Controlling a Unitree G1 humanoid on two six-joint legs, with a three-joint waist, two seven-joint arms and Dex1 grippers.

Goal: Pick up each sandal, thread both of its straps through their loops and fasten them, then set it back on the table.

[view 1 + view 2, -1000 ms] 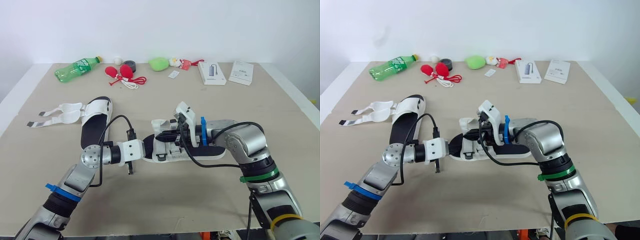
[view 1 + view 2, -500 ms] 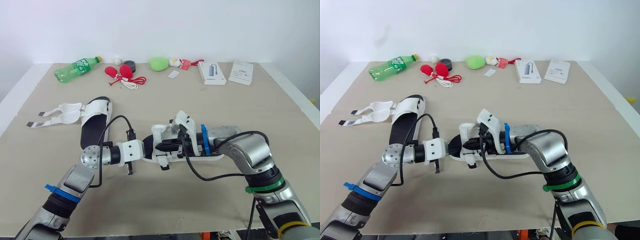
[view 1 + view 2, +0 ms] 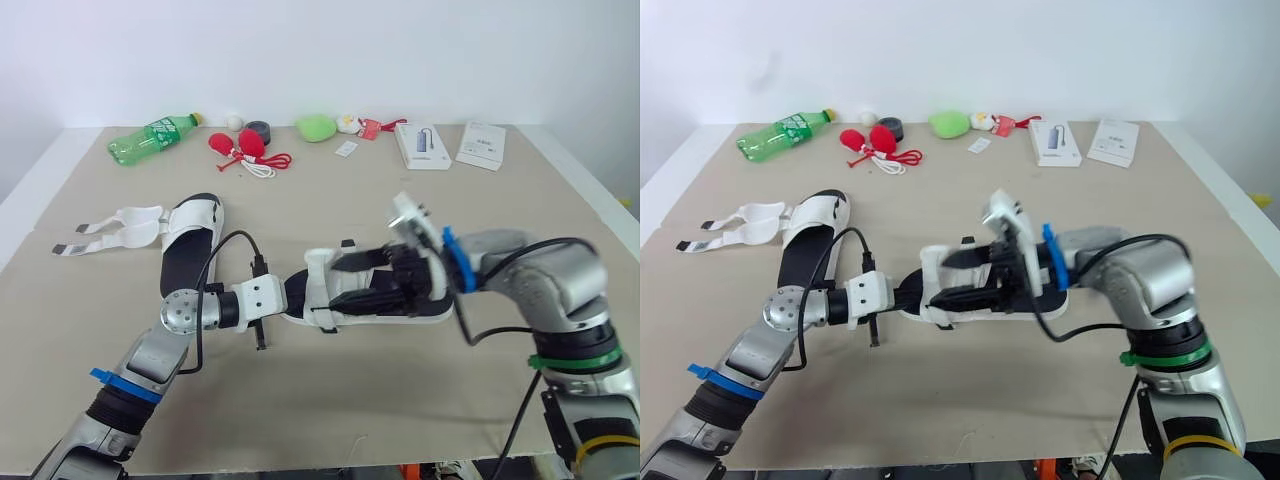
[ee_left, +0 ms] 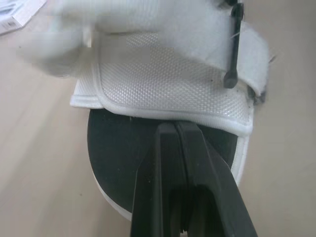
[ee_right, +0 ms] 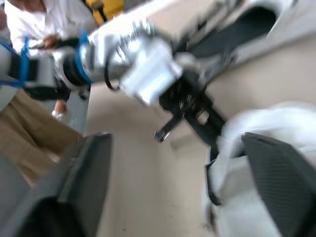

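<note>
**Ana:** Beige tabletop (image 3: 560, 230) first. One sandal (image 3: 420, 312) lies near its middle. The other sandal (image 3: 190, 240) is well apart toward the robot's left, its straps splayed loose.

**Ben:** Who has the middle one?

**Ana:** The left gripper (image 4: 174, 127). Its fingers are closed together, tips on the black footbed (image 4: 118, 148) just beside the white mesh strap (image 4: 163, 89). I judge it is pinning the shoe, not lifting it. The right gripper (image 3: 332, 285) reaches in from the far end, fingers spread wide and gripping nothing.

**Ben:** So it's catching a strap?

**Ana:** Likely. Hold the left firm so the sole can't slide. Close the right on the strap's free tip, not its padded middle, then pull in line with the loop. Whether anything is threaded already, I cannot tell.
</note>
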